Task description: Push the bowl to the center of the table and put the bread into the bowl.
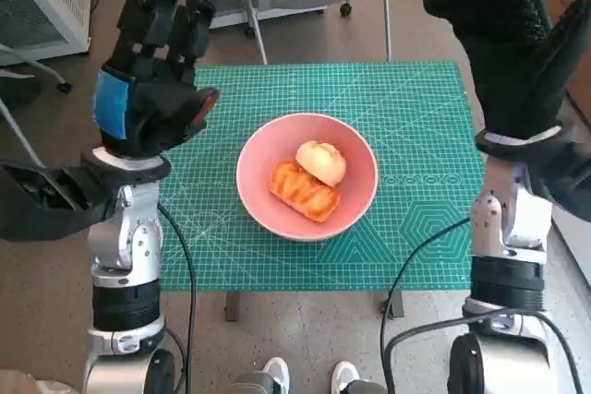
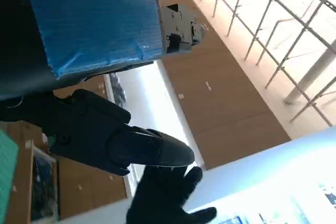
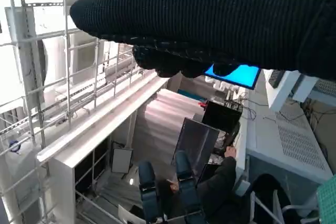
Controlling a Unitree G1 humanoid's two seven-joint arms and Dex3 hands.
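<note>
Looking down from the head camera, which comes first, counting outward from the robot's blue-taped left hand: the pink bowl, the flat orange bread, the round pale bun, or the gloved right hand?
1. Pink bowl: its rim lies closest to the left hand.
2. Flat orange bread: inside the bowl, on its left-hand side.
3. Round pale bun: inside the bowl, just beyond.
4. Right hand: raised across the table.

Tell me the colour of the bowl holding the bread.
Pink; the bowl shows best in the head view.

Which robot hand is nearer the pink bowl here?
Left. The left robot hand is raised just beside the pink bowl, off its left rim. The right robot hand is raised farther away, past the table's right edge.
</note>
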